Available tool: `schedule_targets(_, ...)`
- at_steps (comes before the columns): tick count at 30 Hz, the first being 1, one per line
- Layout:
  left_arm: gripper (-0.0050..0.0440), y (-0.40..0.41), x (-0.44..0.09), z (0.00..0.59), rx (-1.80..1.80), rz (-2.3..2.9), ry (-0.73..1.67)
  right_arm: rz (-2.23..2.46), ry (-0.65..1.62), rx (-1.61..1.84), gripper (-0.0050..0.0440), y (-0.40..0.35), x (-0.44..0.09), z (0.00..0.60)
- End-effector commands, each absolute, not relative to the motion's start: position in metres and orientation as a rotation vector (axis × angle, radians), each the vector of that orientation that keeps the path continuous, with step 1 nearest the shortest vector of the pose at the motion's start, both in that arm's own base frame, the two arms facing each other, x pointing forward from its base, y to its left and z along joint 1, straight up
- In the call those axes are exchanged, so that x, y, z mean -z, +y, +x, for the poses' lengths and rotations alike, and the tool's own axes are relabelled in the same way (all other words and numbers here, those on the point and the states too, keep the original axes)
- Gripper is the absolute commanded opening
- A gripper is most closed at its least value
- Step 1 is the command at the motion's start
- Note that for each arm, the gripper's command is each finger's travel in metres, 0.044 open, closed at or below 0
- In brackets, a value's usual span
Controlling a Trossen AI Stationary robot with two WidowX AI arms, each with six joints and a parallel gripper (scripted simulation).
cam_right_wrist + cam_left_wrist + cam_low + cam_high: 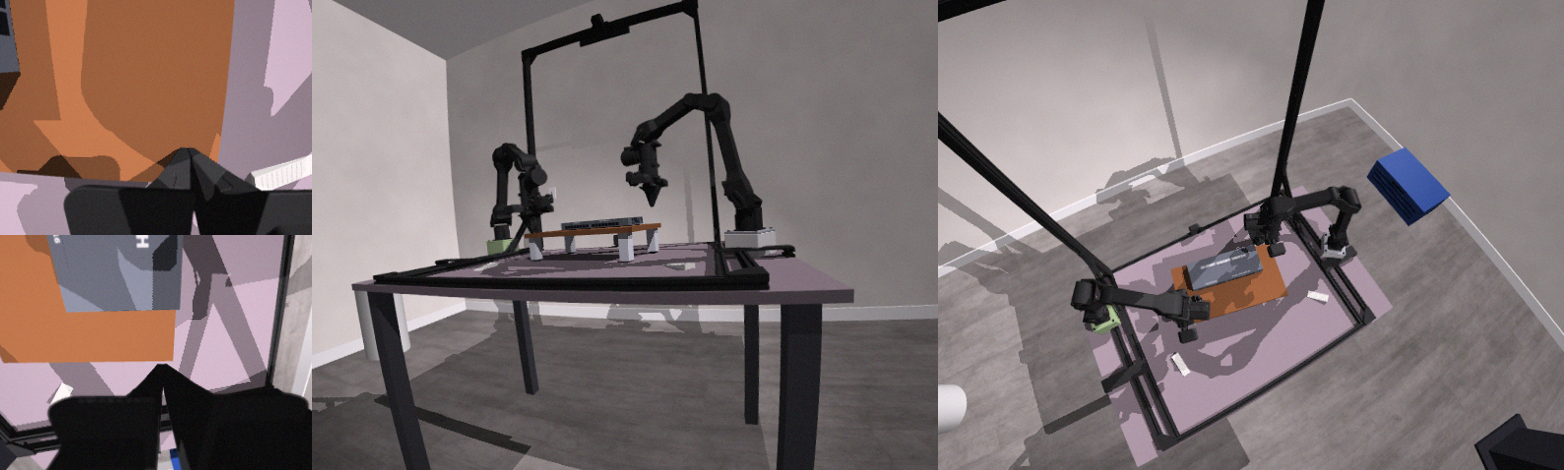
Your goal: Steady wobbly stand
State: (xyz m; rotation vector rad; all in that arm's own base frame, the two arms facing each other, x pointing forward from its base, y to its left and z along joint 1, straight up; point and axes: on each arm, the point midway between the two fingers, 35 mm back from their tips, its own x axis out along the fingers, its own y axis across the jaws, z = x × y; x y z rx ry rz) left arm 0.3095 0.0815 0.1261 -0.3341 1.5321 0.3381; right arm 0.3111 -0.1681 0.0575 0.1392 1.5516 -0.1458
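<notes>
The stand (pixel 1269 290) (pixel 594 232) (pixel 99 339) (pixel 158 74) has an orange top on pale legs. In the exterior view its top slopes slightly down to the left; which feet touch the table cannot be told. The grey network switch (pixel 1226 269) (pixel 602 223) (pixel 118 284) (pixel 7 54) lies on it. One white wedge (pixel 1317 296) (pixel 686 265) (pixel 62 392) lies off the stand's right side, another wedge (pixel 1180 364) (pixel 485 265) (pixel 283 173) off its front left. My left gripper (pixel 652 204) (pixel 162 368) is shut and empty above the stand's right end. My right gripper (pixel 186 154) is shut and empty over its front left corner.
A black frame (pixel 1269 383) (pixel 565 281) borders the table (pixel 810 277). Tall black posts (pixel 1296 95) (pixel 528 100) rise behind the stand. A blue box (pixel 1410 187) (pixel 176 459) is beyond the table on the right in the top view.
</notes>
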Motion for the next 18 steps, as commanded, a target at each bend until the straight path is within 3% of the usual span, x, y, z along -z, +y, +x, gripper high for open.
schedule_targets(1,0.0,0.082,-0.126,0.309,-0.338,-0.334,1.532,0.141,1.566,0.141,0.0,-0.168,-0.048,0.31)
schedule_targets(10,0.0,0.082,-0.126,0.309,-0.338,-0.334,1.532,0.141,1.566,0.141,0.0,-0.168,-0.048,0.31)
schedule_targets(11,0.0,0.082,-0.126,0.31,-0.338,-0.334,1.532,0.139,1.552,0.146,0.0,-0.168,-0.118,0.31)
schedule_targets(18,0.0,0.082,-0.126,0.31,-0.338,-0.334,1.532,0.139,1.552,0.146,0.0,-0.168,-0.118,0.31)
